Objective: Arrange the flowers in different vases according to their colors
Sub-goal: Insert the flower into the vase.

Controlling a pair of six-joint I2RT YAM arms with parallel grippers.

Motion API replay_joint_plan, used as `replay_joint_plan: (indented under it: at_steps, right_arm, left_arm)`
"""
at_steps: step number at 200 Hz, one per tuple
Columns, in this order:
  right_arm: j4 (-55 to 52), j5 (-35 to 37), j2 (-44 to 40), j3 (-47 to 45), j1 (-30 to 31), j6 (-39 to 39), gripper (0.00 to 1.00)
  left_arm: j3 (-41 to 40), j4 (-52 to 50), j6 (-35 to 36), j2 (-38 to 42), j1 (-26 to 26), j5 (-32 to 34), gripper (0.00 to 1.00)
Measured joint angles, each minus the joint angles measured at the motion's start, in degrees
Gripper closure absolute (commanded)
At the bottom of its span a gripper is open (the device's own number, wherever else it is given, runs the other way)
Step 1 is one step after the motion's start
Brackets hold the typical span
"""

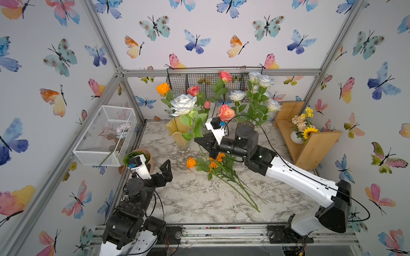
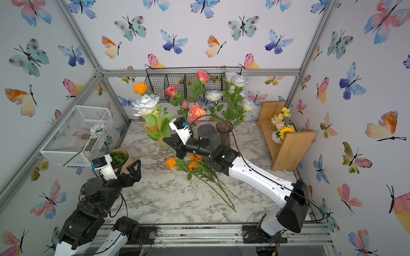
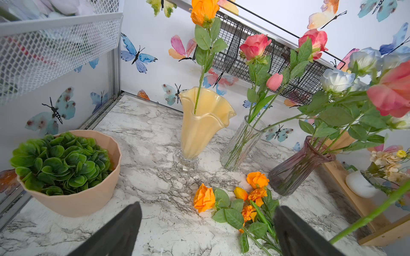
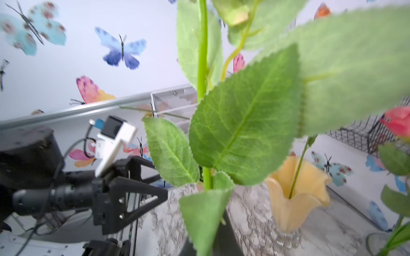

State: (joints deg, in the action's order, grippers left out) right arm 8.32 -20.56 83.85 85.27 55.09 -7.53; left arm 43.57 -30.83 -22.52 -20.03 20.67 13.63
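The right arm stretches from the front right corner across the tabletop (image 1: 195,199). The right gripper (image 1: 198,141) has its fingers clenched on the green stem of a white rose (image 1: 183,104), which is held off the surface and leans toward the back left corner. In both top views the bloom and broad leaves hang in front of the yellow vase (image 1: 180,138). In the right wrist view those leaves block most of the scene.

The yellow vase stands near the back edge, left of centre, with one orange rose (image 1: 163,88) in it. Just beside it, the clear vase (image 3: 241,144) holds the pink flowers (image 1: 225,112); the right wrist covers this vase in both top views. Further toward the right edge, the purple vase (image 2: 224,133) holds more white roses (image 1: 264,81).

Orange flowers (image 1: 213,165) lie flat in the middle of the tabletop, with their heads partly under the right arm and their stems pointing toward the front edge. The held stem runs down among them; whether it touches them cannot be told.

Near the left edge, the left gripper (image 1: 168,171) has its fingers (image 3: 124,230) spread wide and grasps nothing. It sits beside a succulent (image 1: 133,156) in a tan pot (image 1: 150,159).

A white mesh basket (image 1: 88,153) hangs on the left wall and a black wire basket (image 1: 177,84) on the back wall. A wooden shelf (image 1: 317,148) along the right edge carries a sunflower bouquet (image 1: 309,131).
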Motion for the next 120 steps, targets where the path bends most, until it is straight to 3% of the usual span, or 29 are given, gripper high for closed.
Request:
replay_joint_plan:
  at_steps: [70,120]
  right_arm:
    - [3.69,9.27,-8.04,9.31,-1.55,5.77,0.97]
    - [3.32,19.02,-8.02,15.06,-2.84,14.25,0.97]
  left_arm:
    - [0.00,0.00,0.00,-0.42,-0.04,-0.02,0.01]
    - [0.00,0.00,0.00,-1.31,-0.04,-0.02,0.01]
